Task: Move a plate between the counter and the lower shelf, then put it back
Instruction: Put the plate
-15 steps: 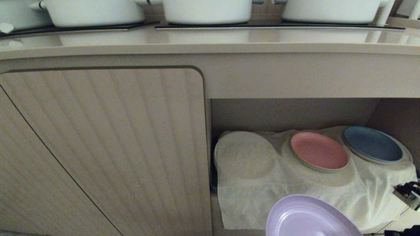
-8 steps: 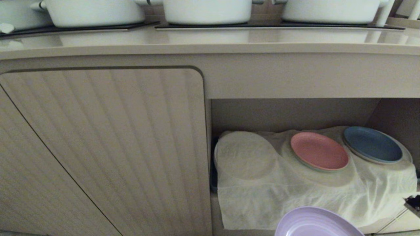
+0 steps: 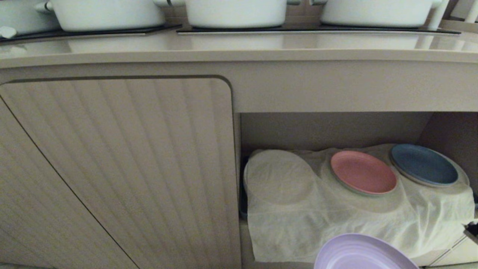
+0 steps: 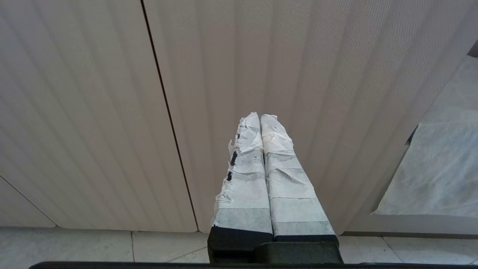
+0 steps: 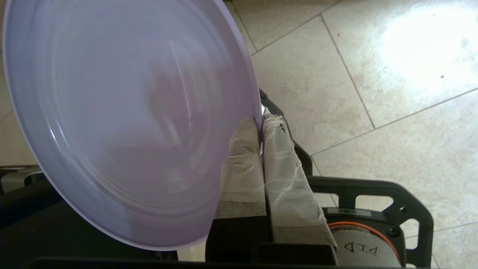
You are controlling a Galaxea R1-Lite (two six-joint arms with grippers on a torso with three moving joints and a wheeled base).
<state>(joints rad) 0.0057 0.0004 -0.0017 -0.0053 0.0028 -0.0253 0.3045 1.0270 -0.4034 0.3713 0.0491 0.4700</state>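
Note:
The lilac plate (image 3: 364,254) hangs in front of and below the lower shelf (image 3: 328,130), only its far part showing at the bottom edge of the head view. In the right wrist view my right gripper (image 5: 261,121) is shut on the rim of the plate (image 5: 123,119), which tilts over the floor. The hump at the left of the shelf's white cloth (image 3: 280,179) is bare. The counter (image 3: 239,46) runs across above. My left gripper (image 4: 260,117) is shut on nothing, parked facing the ribbed cabinet door (image 4: 298,56).
A pink plate (image 3: 363,172) and a blue plate (image 3: 424,164) sit on the cloth's middle and right humps. White pots (image 3: 235,11) stand on the counter's black cooktop. The shut cabinet door (image 3: 112,168) is left of the shelf. My own base (image 5: 373,194) lies under the right gripper.
The plate has sunk towards the bottom edge of the head view and shifted slightly right. The bit of my right arm at the right edge has dropped almost out of view.

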